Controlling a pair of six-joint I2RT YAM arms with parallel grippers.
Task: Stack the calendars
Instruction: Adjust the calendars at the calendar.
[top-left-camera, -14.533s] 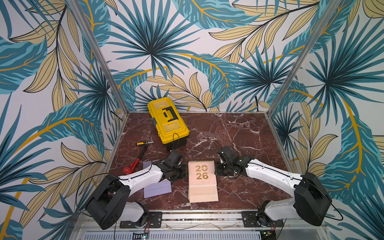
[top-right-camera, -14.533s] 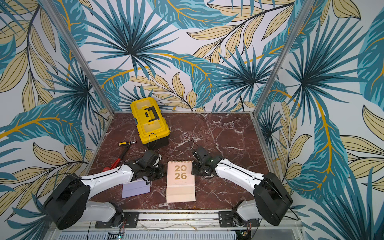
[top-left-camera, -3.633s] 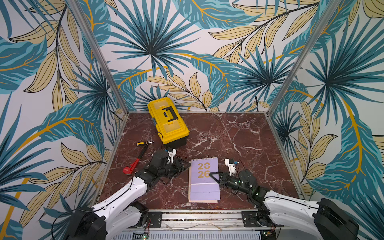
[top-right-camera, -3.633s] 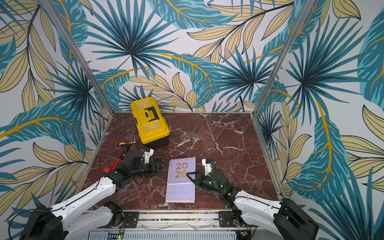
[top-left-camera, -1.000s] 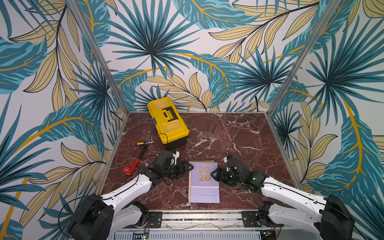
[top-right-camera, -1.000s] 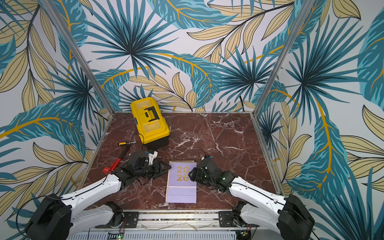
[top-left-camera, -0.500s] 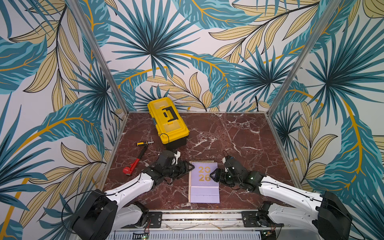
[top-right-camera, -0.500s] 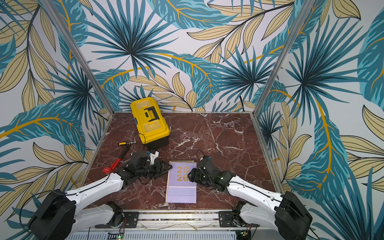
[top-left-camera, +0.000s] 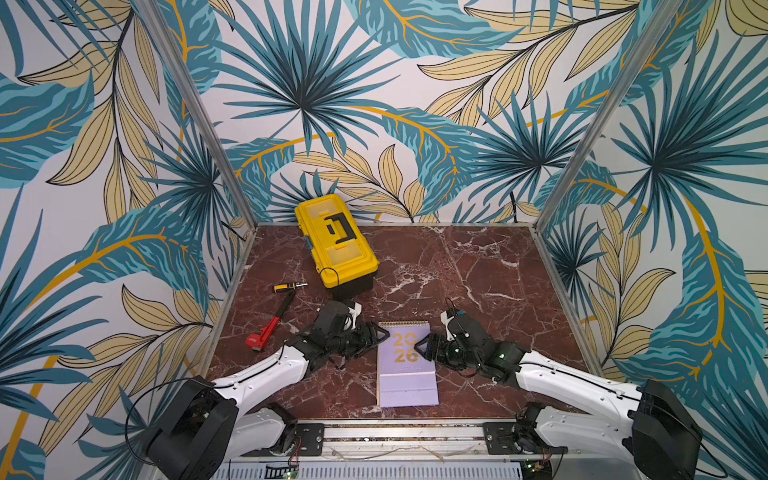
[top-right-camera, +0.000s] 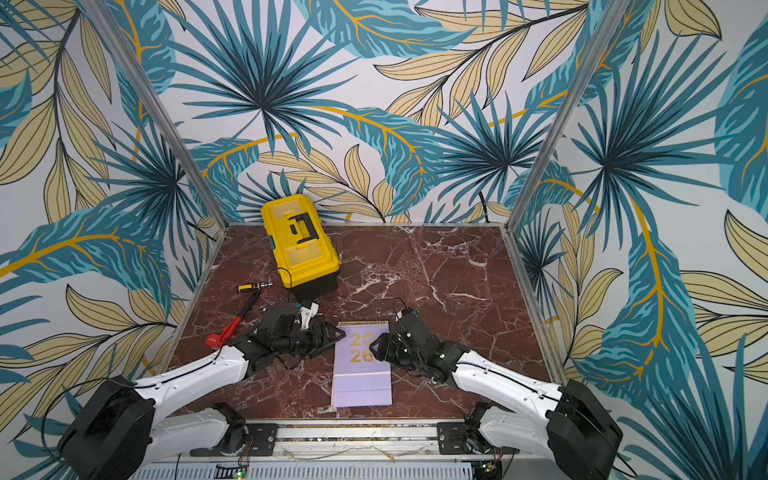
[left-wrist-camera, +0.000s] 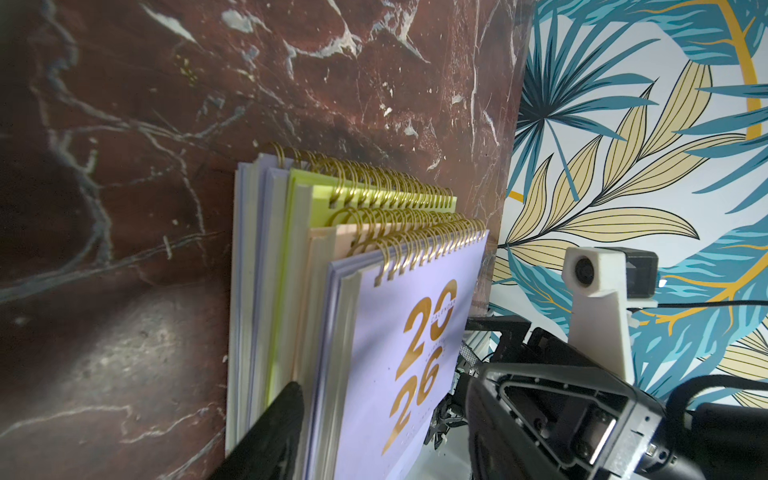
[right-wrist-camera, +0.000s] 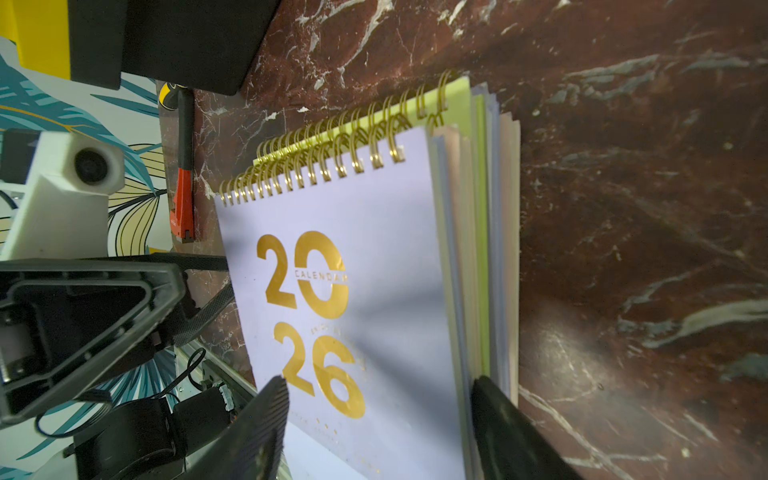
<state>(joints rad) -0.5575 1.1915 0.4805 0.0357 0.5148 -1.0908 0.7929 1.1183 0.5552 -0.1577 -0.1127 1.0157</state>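
Note:
The calendars (top-left-camera: 406, 374) lie in one pile at the front middle of the table, a lilac cover with gold "2026" on top (top-right-camera: 361, 374). In the wrist views lime, peach and lilac layers show beneath it (left-wrist-camera: 399, 332) (right-wrist-camera: 374, 270). My left gripper (top-left-camera: 374, 337) is open at the pile's left edge, near the spiral end, with one finger (left-wrist-camera: 284, 419) against the pile's side. My right gripper (top-left-camera: 423, 349) is open at the right edge. Its fingers (right-wrist-camera: 266, 419) stand apart, with the pile's edge between them.
A yellow toolbox (top-left-camera: 334, 241) stands at the back left. A screwdriver (top-left-camera: 289, 286) and a red wrench (top-left-camera: 270, 328) lie left of my left arm. Walls close in the table on three sides. Bare marble (top-left-camera: 490, 282) stretches to the back right.
Earlier a peach calendar topped the pile and a lilac one lay to its left; now lilac is on top. Both grippers have opened at the pile's sides. The top lilac calendar and my right gripper have shifted slightly left over the last second.

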